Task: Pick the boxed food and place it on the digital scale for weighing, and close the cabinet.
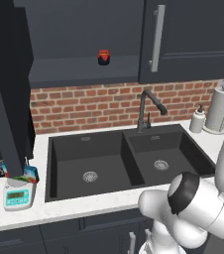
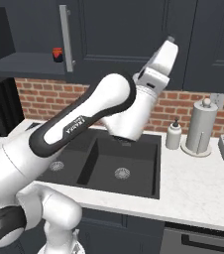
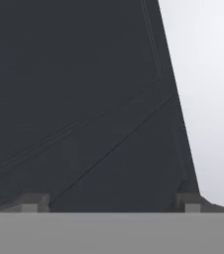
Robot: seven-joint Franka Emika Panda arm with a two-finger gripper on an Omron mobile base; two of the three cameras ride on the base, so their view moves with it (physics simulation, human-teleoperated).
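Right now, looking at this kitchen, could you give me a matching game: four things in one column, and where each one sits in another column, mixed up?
Things:
1. red-lidded jar
2. paper towel roll
3. faucet
4. boxed food

Places:
A. at the digital scale, left of the sink
B. on the shelf of the open cabinet
C. rising behind the sink, in front of the brick wall
D. upright on the counter, right of the sink

Pairs: 1-B, 2-D, 3-C, 4-A

glossy white arm [image 2: 84, 119], dark joints
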